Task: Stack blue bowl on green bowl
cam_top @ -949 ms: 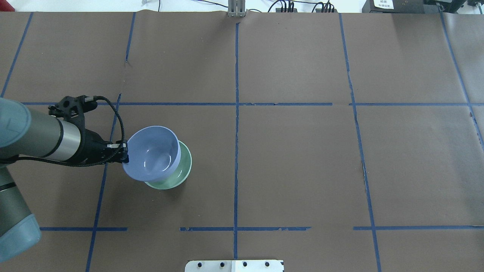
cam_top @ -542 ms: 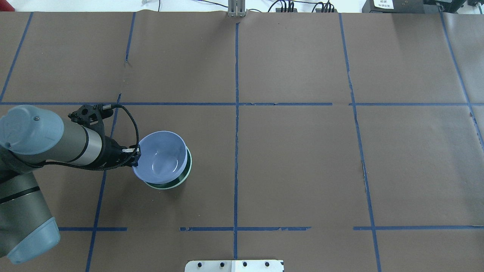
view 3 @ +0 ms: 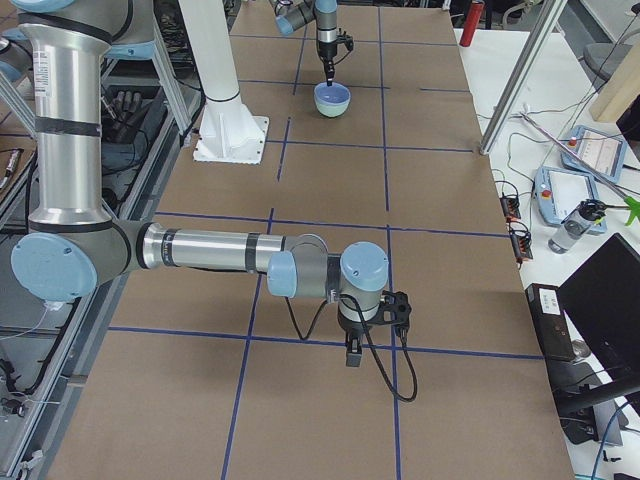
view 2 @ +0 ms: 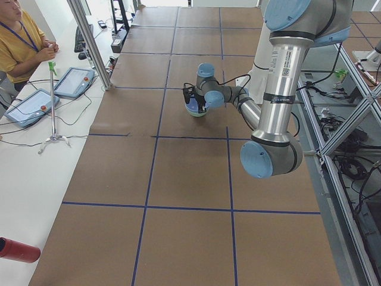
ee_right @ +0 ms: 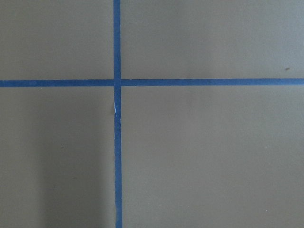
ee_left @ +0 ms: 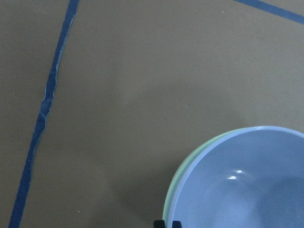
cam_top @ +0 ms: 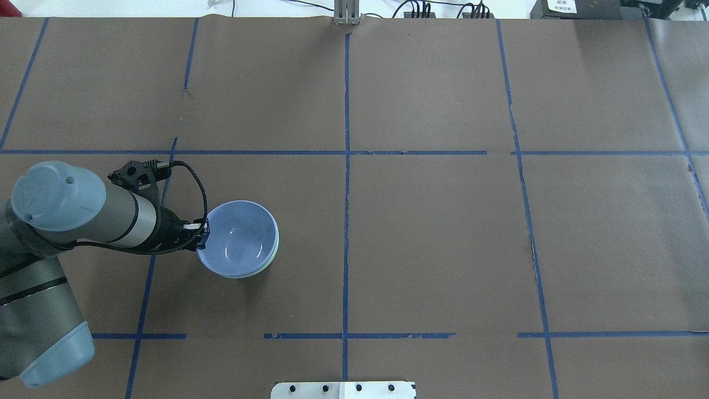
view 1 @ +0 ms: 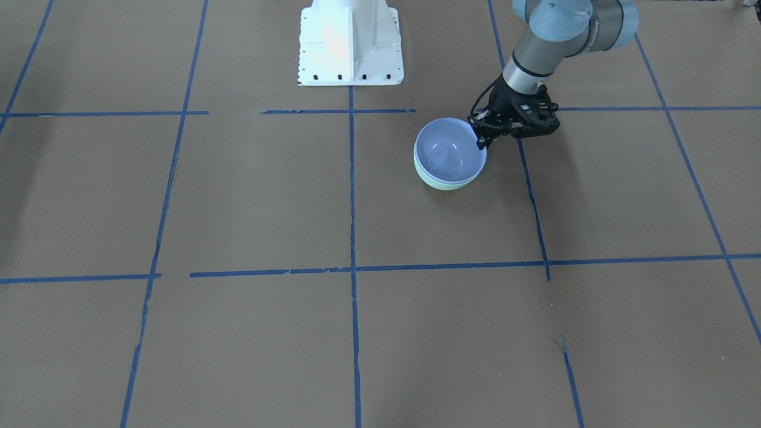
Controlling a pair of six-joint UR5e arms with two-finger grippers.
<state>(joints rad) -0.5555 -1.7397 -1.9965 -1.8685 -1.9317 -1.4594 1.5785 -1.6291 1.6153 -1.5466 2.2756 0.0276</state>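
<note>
The blue bowl [cam_top: 239, 238] sits nested inside the green bowl [cam_top: 276, 246], of which only a thin mint rim shows. In the front view the blue bowl [view 1: 449, 151] rests level in the green bowl [view 1: 447, 183]. My left gripper [cam_top: 202, 233] is shut on the blue bowl's near-left rim; it also shows in the front view [view 1: 480, 139]. The left wrist view shows both rims, blue [ee_left: 247, 190] inside green [ee_left: 190, 159]. My right gripper [view 3: 353, 355] hangs low over bare table far from the bowls; I cannot tell whether it is open or shut.
Brown paper with blue tape grid lines [cam_top: 346, 166] covers the table. The white robot base [view 1: 349, 41] stands at the near edge. An operator [view 2: 21, 42] sits beyond the table's far side with tablets and cables.
My left gripper moved down with the blue bowl, which went from tilted above the green bowl to seated level inside it.
</note>
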